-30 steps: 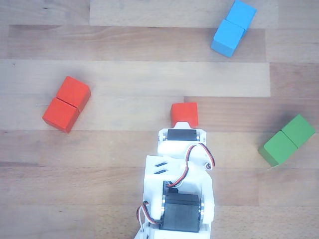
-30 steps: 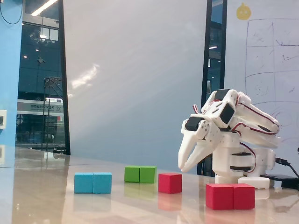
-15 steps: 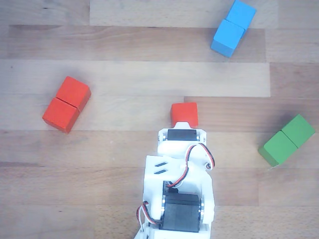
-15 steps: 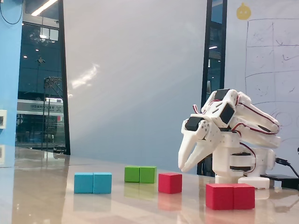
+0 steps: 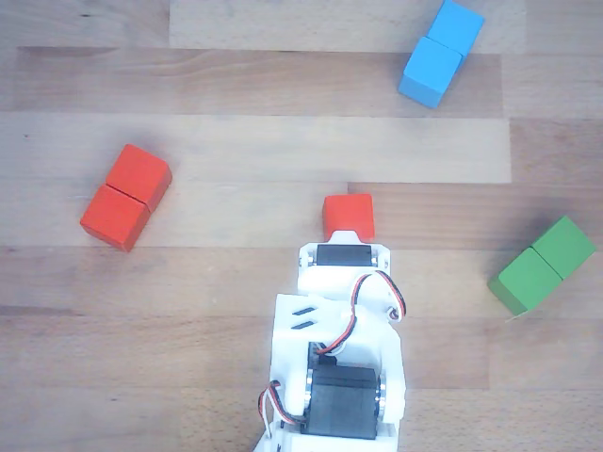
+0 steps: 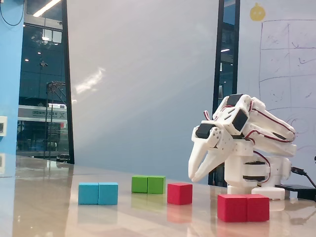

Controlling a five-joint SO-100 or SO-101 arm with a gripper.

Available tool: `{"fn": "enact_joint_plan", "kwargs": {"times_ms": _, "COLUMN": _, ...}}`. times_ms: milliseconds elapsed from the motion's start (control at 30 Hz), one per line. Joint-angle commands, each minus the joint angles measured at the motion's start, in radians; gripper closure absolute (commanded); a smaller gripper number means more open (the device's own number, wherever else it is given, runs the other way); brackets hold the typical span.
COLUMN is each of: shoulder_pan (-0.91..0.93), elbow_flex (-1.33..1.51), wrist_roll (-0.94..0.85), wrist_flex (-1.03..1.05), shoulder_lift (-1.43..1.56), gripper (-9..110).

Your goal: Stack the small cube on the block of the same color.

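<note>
The small red cube sits alone on the wooden table, just beyond the arm's wrist in the other view. The red two-cube block lies far to the left there, with a seam across its middle. In the fixed view the cube stands mid-table and the red block is nearer the camera on the right. My gripper hangs above the table just right of the cube, pointing down, apart from it. Its fingertips meet and hold nothing. In the other view the wrist hides the fingers.
A blue two-cube block lies at the far right top and a green two-cube block at the right edge. In the fixed view the blue block is at the left and the green block behind the cube. The arm's base stands at the right.
</note>
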Motion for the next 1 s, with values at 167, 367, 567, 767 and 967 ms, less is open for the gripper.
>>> {"fn": "enact_joint_plan", "kwargs": {"times_ms": 167, "shoulder_pan": -0.006, "elbow_flex": -0.015, "wrist_roll": -0.005, "wrist_flex": 0.003, "shoulder_lift": 0.032, "gripper": 101}}
{"fn": "enact_joint_plan", "kwargs": {"times_ms": 367, "shoulder_pan": -0.006, "elbow_flex": -0.015, "wrist_roll": -0.005, "wrist_flex": 0.003, "shoulder_lift": 0.032, "gripper": 101}}
{"fn": "enact_joint_plan", "kwargs": {"times_ms": 567, "shoulder_pan": -0.006, "elbow_flex": -0.015, "wrist_roll": -0.008, "wrist_flex": 0.003, "shoulder_lift": 0.032, "gripper": 101}}
{"fn": "enact_joint_plan", "kwargs": {"times_ms": 767, "shoulder_pan": -0.003, "elbow_flex": -0.061, "wrist_roll": -0.009, "wrist_flex": -0.005, "shoulder_lift": -0.008, "gripper": 101}}
{"fn": "enact_joint_plan", "kwargs": {"times_ms": 967, "shoulder_pan": -0.003, "elbow_flex": -0.264, "wrist_roll": -0.003, "wrist_flex": -0.075, "shoulder_lift": -0.267, "gripper": 101}}
